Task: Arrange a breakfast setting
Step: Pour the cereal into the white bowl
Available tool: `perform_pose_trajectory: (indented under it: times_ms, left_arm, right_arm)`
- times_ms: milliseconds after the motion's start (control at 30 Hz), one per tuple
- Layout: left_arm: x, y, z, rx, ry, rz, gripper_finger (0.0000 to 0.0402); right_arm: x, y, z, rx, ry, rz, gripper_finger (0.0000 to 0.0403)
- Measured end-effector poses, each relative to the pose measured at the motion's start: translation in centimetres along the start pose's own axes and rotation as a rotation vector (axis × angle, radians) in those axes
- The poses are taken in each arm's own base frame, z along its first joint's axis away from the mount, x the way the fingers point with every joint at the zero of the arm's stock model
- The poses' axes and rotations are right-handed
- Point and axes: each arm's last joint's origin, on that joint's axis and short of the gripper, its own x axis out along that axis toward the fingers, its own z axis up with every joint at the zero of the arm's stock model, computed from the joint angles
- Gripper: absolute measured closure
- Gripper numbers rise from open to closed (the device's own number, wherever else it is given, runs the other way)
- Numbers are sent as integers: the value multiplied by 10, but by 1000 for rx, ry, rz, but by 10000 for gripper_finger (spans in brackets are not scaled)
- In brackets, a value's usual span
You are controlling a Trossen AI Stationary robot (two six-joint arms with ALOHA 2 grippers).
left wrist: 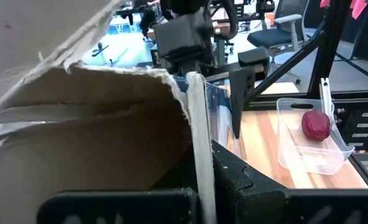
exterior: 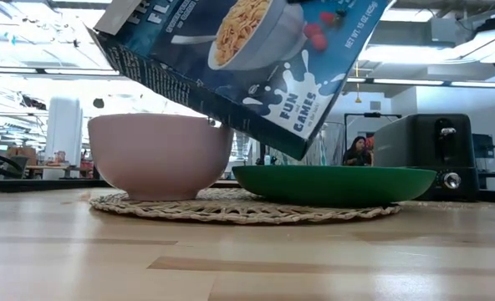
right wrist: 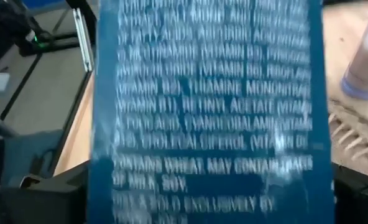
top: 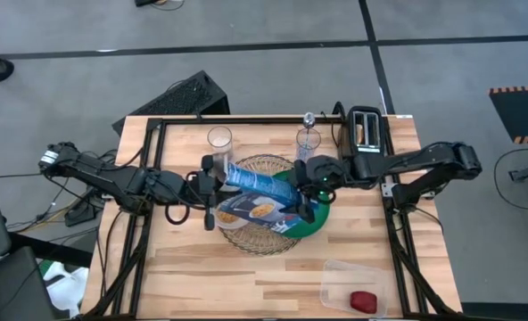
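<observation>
Holding the light, bendy cereal box [top: 262,198] mid-frame, the left [top: 212,183] gripper pinches one end; the right [top: 305,178] gripper is still open at the other.

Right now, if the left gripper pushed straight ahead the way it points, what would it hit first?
The cereal box, which the left gripper already seems to hold. Beyond the box, probably the right gripper on its other end, though depth is unclear.

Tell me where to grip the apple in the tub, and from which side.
Grip the small red apple across its round middle, from straight above: it lies low in the open-topped clear tub, whose walls block a sideways reach. Left gripper clamps the cereal box; right gripper is still open at its other end.
</observation>
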Motion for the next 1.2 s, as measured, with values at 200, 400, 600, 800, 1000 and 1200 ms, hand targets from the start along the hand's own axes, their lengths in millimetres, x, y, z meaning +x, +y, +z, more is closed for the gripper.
perform_pose_trajectory:
  times_ms: [200,400,600,800,1000,1200]
  left_arm:
    - [4,-1,1,8,-22,2,401]
    - [6,-2,3,-8,-43,-18,401]
    - [6,-2,7,-36,-84,-25,377]
    - [4,-1,11,-34,-100,-23,299]
    - [-11,5,23,-43,-149,-23,231]
    - [-33,15,32,-60,-187,23,204]
  right_arm:
    - [-3,0,0,0,6,-6,102]
    - [-3,0,-3,2,30,-11,219]
    - [-6,2,-4,-22,40,-28,268]
    - [-17,9,-7,-47,53,-81,280]
    - [-42,22,-7,-78,13,-131,284]
    - [-63,27,-21,-83,-81,-116,285]
